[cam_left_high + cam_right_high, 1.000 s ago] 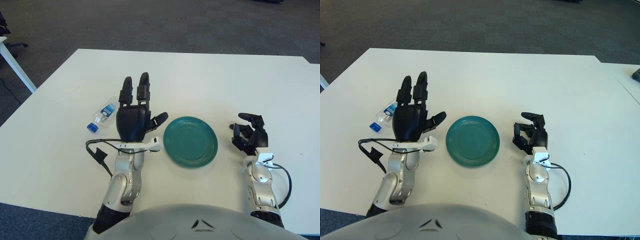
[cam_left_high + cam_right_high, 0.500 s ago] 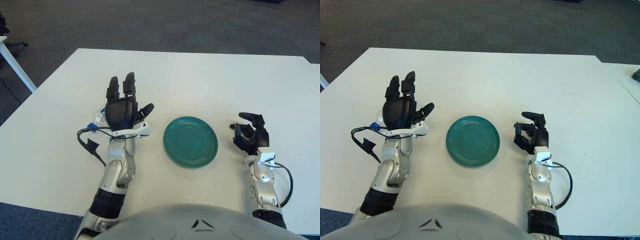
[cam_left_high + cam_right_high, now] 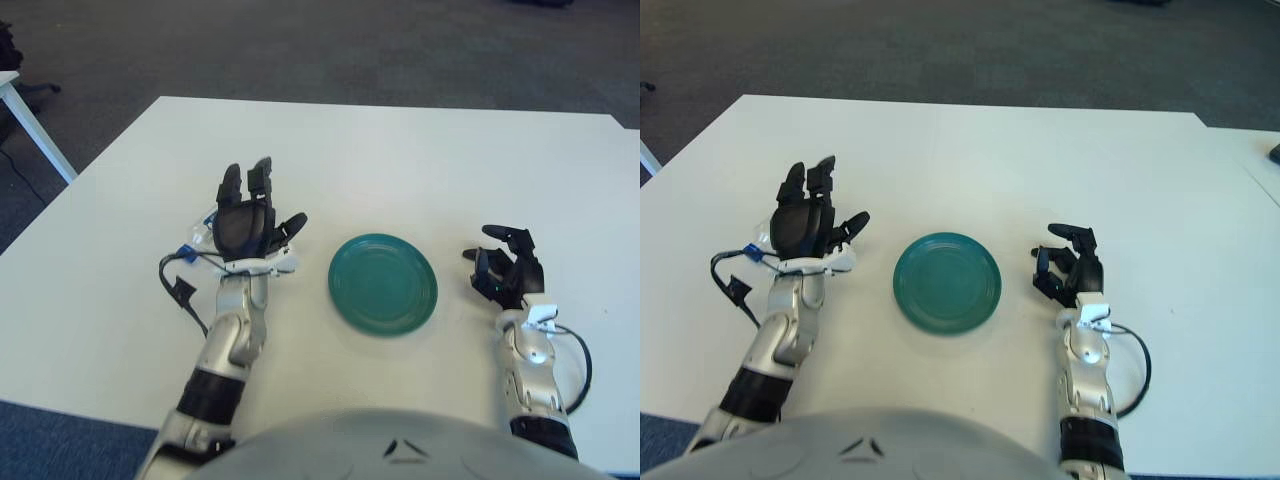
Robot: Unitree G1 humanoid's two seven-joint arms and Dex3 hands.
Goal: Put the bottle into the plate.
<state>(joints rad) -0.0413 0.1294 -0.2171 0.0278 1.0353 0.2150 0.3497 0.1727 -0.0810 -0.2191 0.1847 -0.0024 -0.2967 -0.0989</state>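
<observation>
A small clear bottle (image 3: 203,232) with a blue cap lies on the white table, mostly hidden behind my left hand (image 3: 250,205). That hand hovers over it, fingers spread, holding nothing. The teal plate (image 3: 383,283) sits empty at mid-table, to the right of the left hand. My right hand (image 3: 507,268) shows to the right of the plate, its fingers loosely curled around nothing.
The white table (image 3: 400,160) stretches wide behind the plate and hands. A black cable (image 3: 183,290) loops off the left wrist. Dark carpet lies beyond the table's far edge, and a white table leg (image 3: 35,135) stands at the far left.
My left hand moved left and away from me, from beside the plate to over the bottle, now covering most of it. The right hand barely shifted.
</observation>
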